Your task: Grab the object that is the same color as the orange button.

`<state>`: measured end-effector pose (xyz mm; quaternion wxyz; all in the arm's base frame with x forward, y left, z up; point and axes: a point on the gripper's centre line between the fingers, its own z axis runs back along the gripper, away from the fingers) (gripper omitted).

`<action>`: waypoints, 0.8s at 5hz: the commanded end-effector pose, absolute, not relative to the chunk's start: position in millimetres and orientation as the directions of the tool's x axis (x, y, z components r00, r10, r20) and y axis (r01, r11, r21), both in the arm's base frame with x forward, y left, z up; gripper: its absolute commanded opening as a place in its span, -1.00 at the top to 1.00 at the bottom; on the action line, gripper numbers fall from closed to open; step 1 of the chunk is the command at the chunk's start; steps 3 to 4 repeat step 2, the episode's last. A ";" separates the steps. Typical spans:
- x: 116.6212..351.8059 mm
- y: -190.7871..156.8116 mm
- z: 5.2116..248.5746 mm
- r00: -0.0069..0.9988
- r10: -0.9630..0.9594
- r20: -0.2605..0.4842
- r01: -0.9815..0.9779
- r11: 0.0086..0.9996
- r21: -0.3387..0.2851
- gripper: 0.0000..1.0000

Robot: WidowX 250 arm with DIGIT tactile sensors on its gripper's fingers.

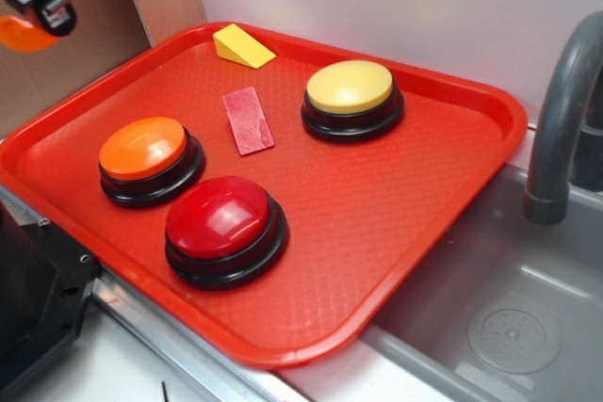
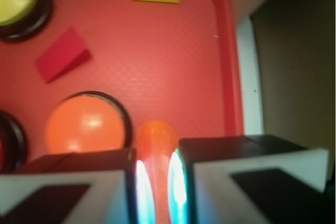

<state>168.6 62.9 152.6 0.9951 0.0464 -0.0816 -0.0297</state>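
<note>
My gripper (image 2: 156,167) is shut on the small glossy orange crescent piece (image 2: 156,142), which sticks out between the two fingers. In the exterior view the gripper (image 1: 36,8) is raised at the top left, above and outside the red tray's left edge, with the orange piece (image 1: 23,35) hanging under it. The orange button (image 1: 144,150) on its black base sits at the tray's left side; it also shows in the wrist view (image 2: 81,125), left of the held piece.
The red tray (image 1: 396,233) also holds a red-domed button (image 1: 223,223), a yellow-domed button (image 1: 350,91), a flat red rectangle (image 1: 248,120) and a yellow wedge (image 1: 243,46). A grey sink (image 1: 499,327) and faucet (image 1: 561,120) lie at the right. A brown board (image 1: 94,25) stands behind.
</note>
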 end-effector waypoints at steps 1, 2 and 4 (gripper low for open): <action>213.0 4.6 179.5 0.971 -0.106 0.216 0.107 0.994 0.007 1.00; 219.0 -4.2 186.5 0.964 -0.107 0.242 0.117 0.993 -0.028 1.00; 219.0 -4.2 186.5 0.964 -0.107 0.242 0.117 0.993 -0.028 1.00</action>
